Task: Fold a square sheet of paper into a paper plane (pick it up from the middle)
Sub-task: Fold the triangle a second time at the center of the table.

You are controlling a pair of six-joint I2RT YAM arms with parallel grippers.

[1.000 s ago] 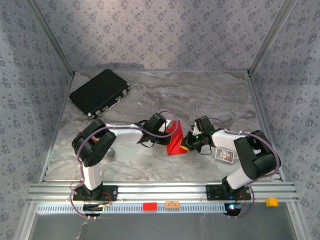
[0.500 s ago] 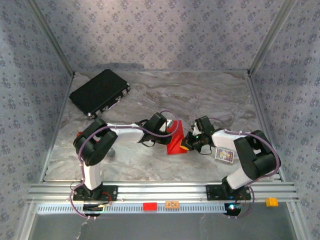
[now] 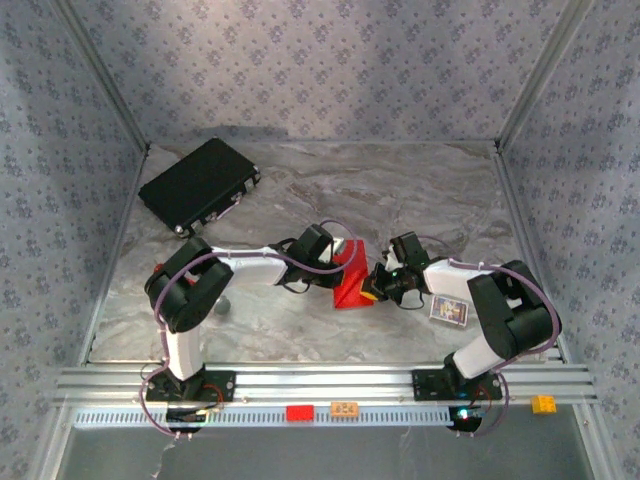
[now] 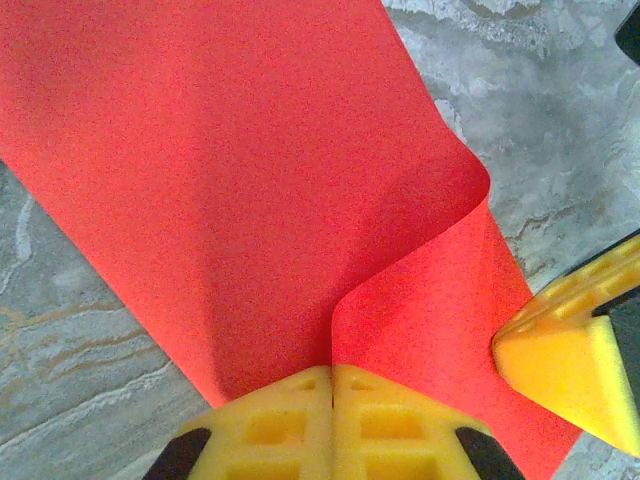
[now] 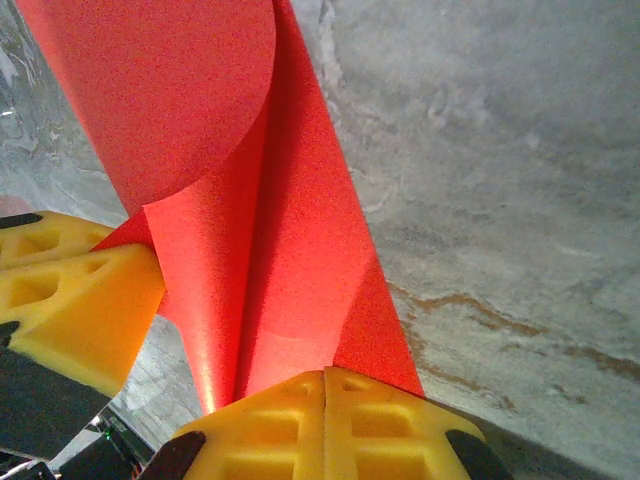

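Observation:
The square sheet of paper (image 3: 352, 282) is bright red and bent into a loose, curled fold at the middle of the table. Both grippers hold it between them. My left gripper (image 3: 341, 262) is shut on one edge, and in the left wrist view the sheet (image 4: 250, 180) curls up from its closed yellow jaws (image 4: 332, 372). My right gripper (image 3: 373, 286) is shut on the opposite side. In the right wrist view the paper (image 5: 270, 240) runs out of its closed jaws (image 5: 325, 376) as a rolled wedge. Each wrist view catches the other gripper's yellow finger (image 4: 565, 370) (image 5: 70, 300) against the paper.
A black case (image 3: 198, 185) lies at the back left. A small printed card (image 3: 449, 311) rests by the right arm. On the front rail sit a tiny red block (image 3: 299, 412), an orange block (image 3: 345, 408) and a yellow block (image 3: 543, 403).
The paper and both grippers have barely moved. Both grips are unchanged.

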